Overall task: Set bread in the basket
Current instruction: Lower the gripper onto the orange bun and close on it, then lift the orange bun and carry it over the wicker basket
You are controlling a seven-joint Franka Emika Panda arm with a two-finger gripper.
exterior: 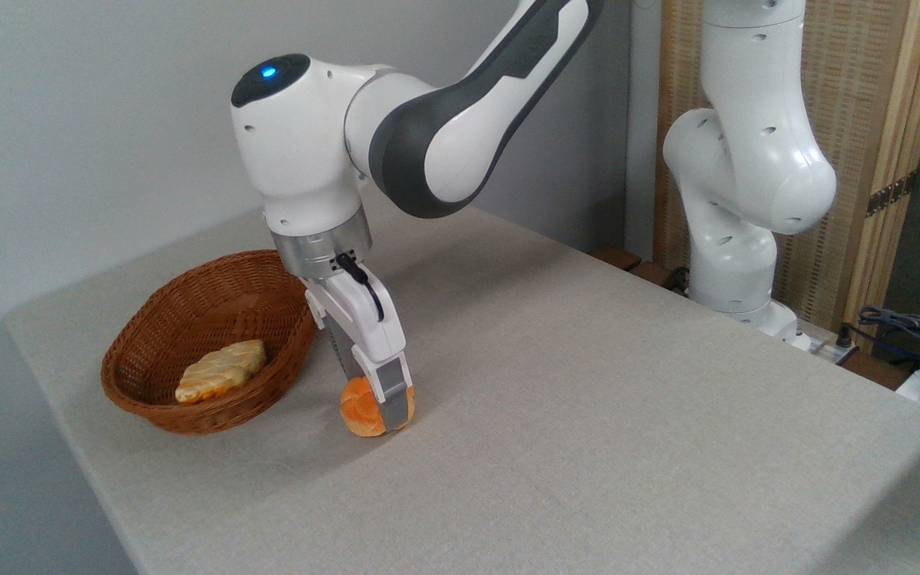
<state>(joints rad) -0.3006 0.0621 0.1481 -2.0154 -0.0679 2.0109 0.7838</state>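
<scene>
We see the gripper (374, 399) lowered straight onto the bread (360, 409), fingers (397, 397) open around the orange bun, which sits on the table (588, 399). The bun is just right of the basket (208, 339), outside its rim. Inside the basket lies a pale striped bread (220, 370).

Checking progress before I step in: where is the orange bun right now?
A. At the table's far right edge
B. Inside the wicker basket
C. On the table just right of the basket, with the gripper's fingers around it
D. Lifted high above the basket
C: the orange bun sits on the table beside the basket, with the gripper straddling it.
</scene>
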